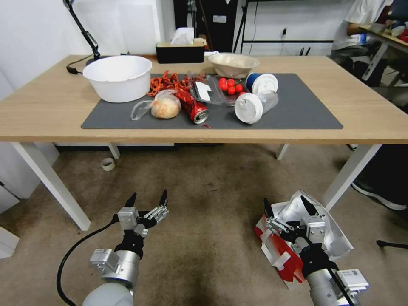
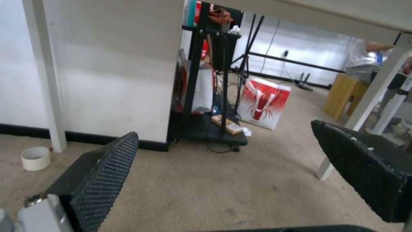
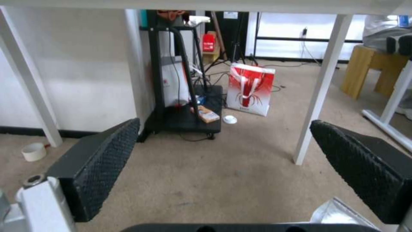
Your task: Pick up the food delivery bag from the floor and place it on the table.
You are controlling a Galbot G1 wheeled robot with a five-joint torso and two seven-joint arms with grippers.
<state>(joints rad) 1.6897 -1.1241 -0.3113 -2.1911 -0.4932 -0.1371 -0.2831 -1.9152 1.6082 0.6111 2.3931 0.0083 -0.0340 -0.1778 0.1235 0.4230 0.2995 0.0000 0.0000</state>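
The food delivery bag [image 1: 335, 236] lies on the floor [image 1: 212, 204] at the lower right. It is white with a red side panel and white strap handles, and its mouth gapes to show silver foil. My right gripper [image 1: 289, 205] hovers open just over that mouth, nothing between its fingers. A corner of the foil [image 3: 339, 214] shows under my right gripper [image 3: 224, 124] in the right wrist view. My left gripper [image 1: 146, 199] hangs open above bare carpet to the left, away from the bag. In the left wrist view the left gripper [image 2: 223, 135] faces under the table [image 1: 51, 110].
The table's dark mat holds a white bowl [image 1: 117, 77], a bagged bread roll [image 1: 165, 106], a red can [image 1: 193, 109], tomatoes and cups. A white table leg [image 1: 345, 176] stands just beyond the bag. A tape roll [image 1: 108, 164] lies on the floor. Another red-and-white bag [image 3: 249, 88] stands far behind.
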